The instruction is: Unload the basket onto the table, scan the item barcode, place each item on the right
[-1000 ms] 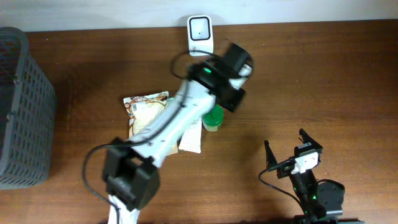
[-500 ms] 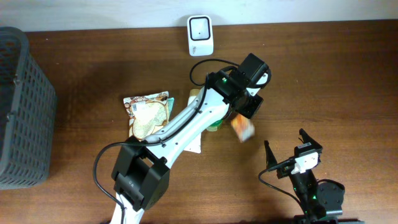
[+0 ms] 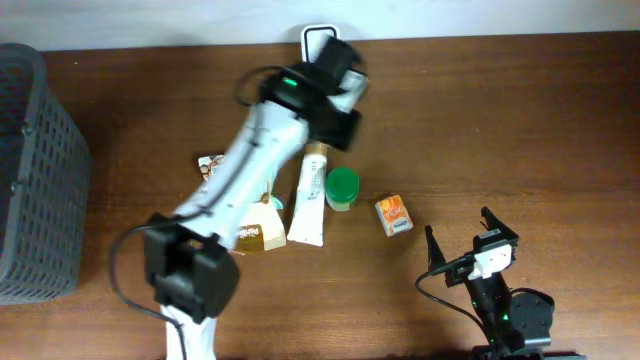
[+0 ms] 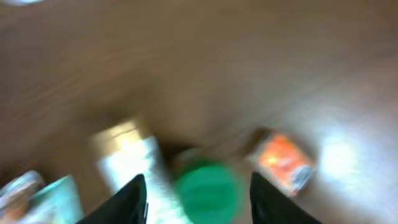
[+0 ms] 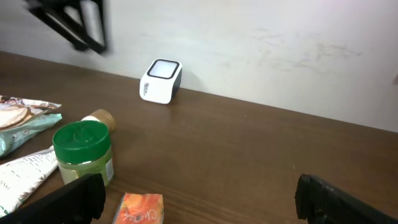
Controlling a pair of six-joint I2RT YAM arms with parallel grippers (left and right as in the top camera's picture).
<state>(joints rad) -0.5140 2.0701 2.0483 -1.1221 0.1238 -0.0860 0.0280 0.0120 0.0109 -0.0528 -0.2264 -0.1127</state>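
- The orange packet (image 3: 394, 214) lies flat on the table (image 3: 520, 120), just right of the green-lidded jar (image 3: 342, 188), free of both grippers.
- The left gripper (image 4: 198, 196) is parted and empty, up by the scanner (image 5: 161, 81).
- The right gripper (image 3: 463, 232) is spread wide and empty, near the packet.

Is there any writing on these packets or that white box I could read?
None reads clearly.
Orange packet: cursive word, blurred.
White tube: small print, too small.
Green-lidded jar: label too small.
White scanner: side mark too small.
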